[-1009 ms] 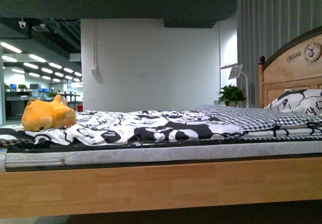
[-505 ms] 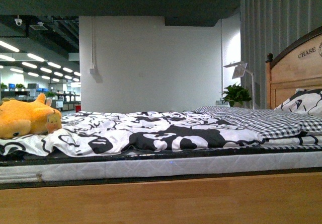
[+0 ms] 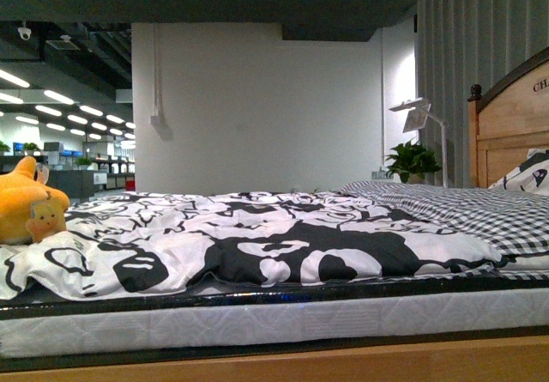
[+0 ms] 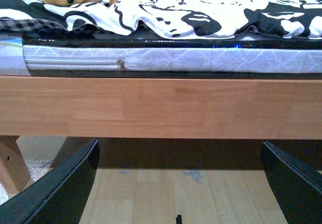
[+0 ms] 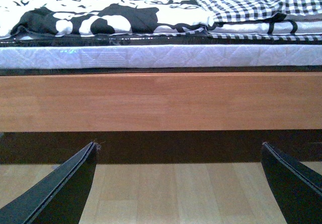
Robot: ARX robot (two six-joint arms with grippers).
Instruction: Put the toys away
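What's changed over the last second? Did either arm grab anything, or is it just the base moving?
Only the view shifted: the robot closed in on the bed, so the plush toy slid to the front view's left edge and the headboard to its right edge. Nothing was grasped; the left gripper and right gripper are open and empty. The toy lies on the quilt as before.

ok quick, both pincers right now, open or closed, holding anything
Left pincer: open, holding nothing.
Right pincer: open, holding nothing.
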